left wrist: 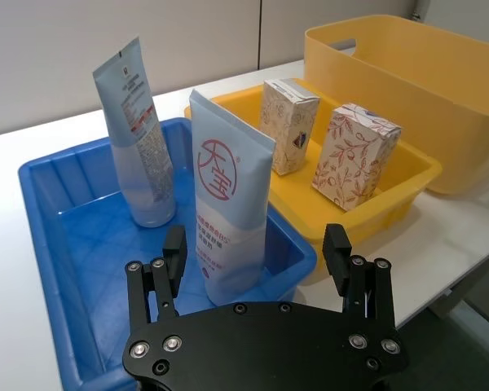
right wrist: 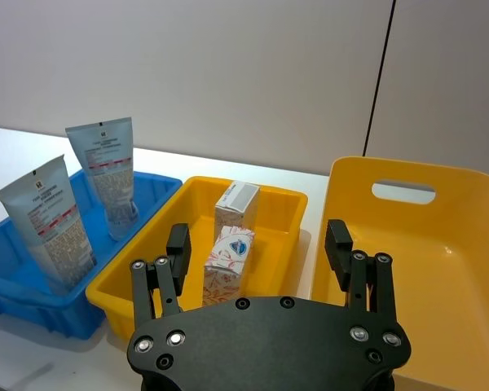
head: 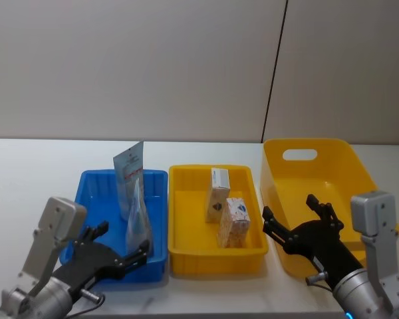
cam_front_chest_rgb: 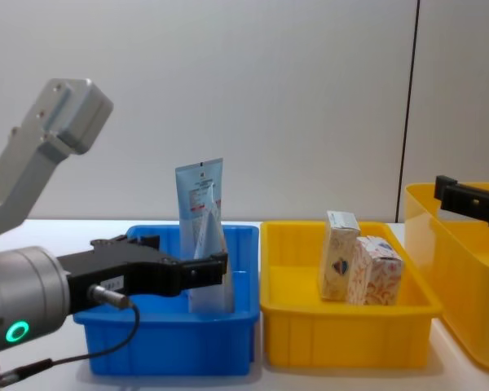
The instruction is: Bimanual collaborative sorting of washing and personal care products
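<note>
A tall pale-blue pouch (head: 128, 169) with a red-white label stands at the back of the blue tray (head: 93, 179). A pale-blue squeeze tube (left wrist: 228, 212) with a red round logo stands nearer the tray's front. My left gripper (left wrist: 255, 240) is open at the tray's front edge, and the tube stands just beyond the gap between its fingers. Two white printed cartons (head: 218, 194) (head: 234, 222) stand upright, side by side, in the small yellow tray (head: 186, 256). My right gripper (head: 289, 207) is open and holds nothing, over the front left corner of the large yellow bin (head: 339, 159).
The three containers stand in a row on a white table, blue tray left, small yellow tray middle, large bin right with nothing inside. A grey wall rises close behind. Bare tabletop lies left of the blue tray and behind the trays.
</note>
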